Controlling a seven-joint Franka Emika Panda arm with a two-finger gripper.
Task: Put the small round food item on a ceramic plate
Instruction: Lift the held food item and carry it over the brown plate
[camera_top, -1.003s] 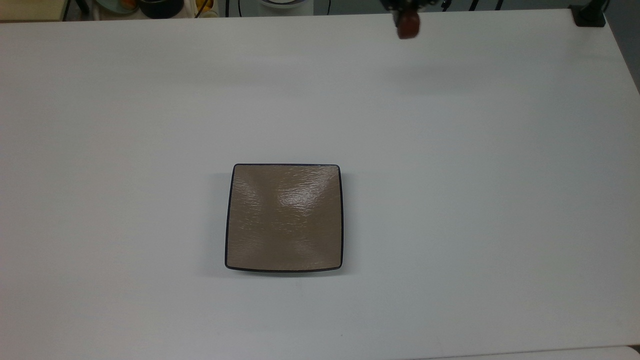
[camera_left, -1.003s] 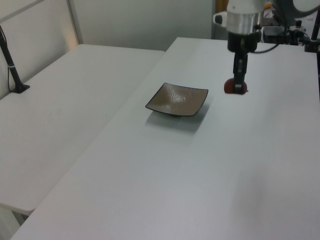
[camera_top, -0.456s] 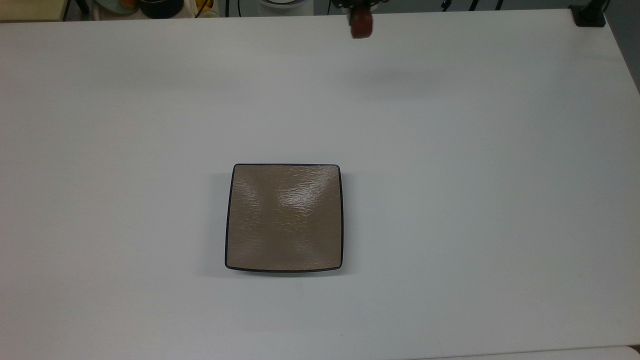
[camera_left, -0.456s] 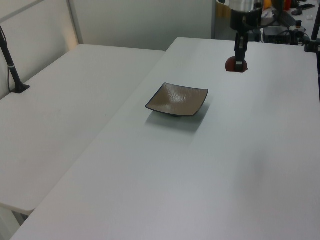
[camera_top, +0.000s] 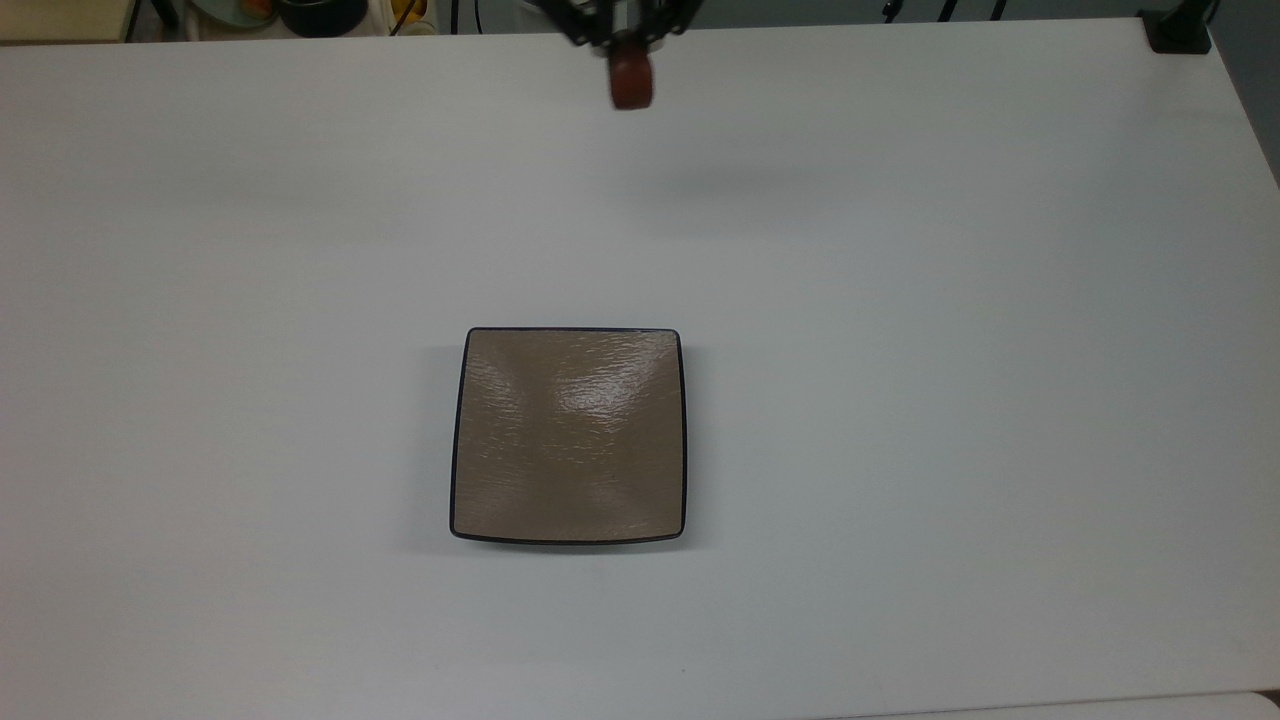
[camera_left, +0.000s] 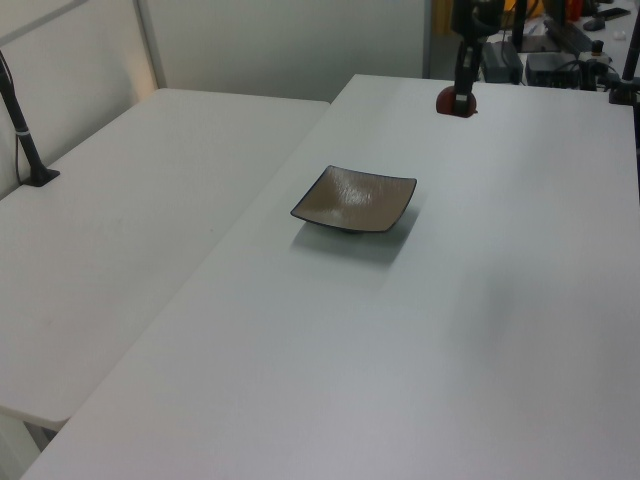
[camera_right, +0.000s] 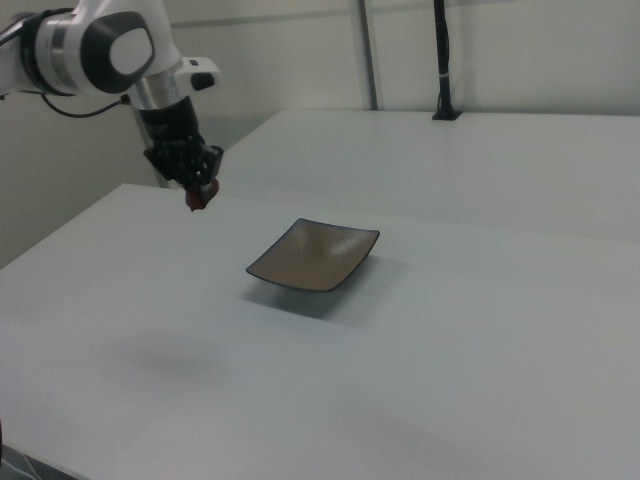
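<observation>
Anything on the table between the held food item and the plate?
No. In the top view the small round food item, held by the gripper, and the ceramic plate have bare white table between them.

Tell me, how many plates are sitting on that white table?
1. A single square brown plate sits alone near the middle of the white table. The claw holds a small reddish food lump in the air, off toward the table's far edge in the top view.
</observation>
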